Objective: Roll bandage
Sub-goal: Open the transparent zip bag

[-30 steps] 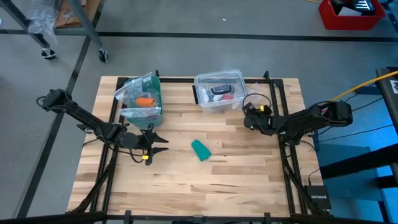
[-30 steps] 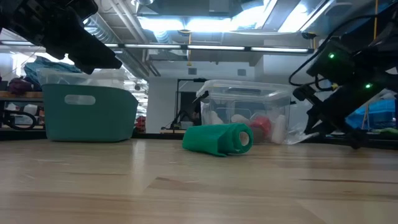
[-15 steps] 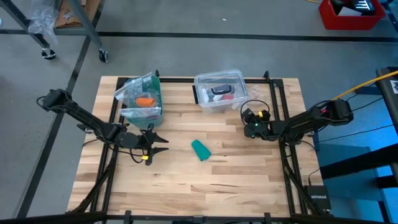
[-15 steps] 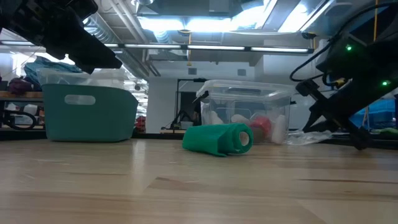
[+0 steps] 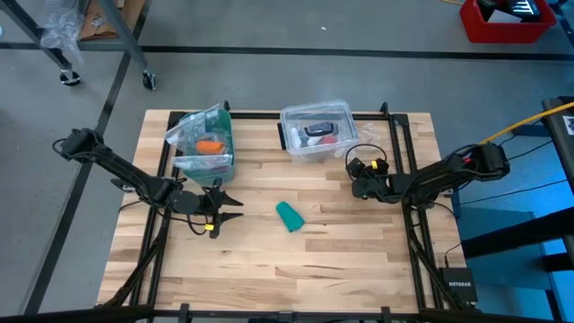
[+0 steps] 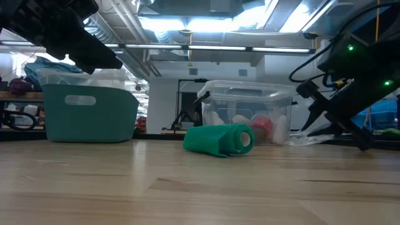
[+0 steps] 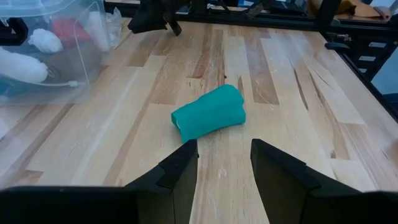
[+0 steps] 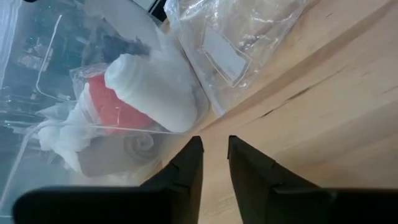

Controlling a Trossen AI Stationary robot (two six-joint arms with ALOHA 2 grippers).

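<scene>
Near the worktop's middle: bandage (image 5: 289, 215) lies as a rolled teal cylinder, untouched | left gripper (image 5: 224, 207) toward left edge, jaws spread | right gripper (image 5: 356, 170) by the clear box (image 5: 316, 131), jaws nearly together | step: rolling looks done; next calls for withdrawal.
</scene>
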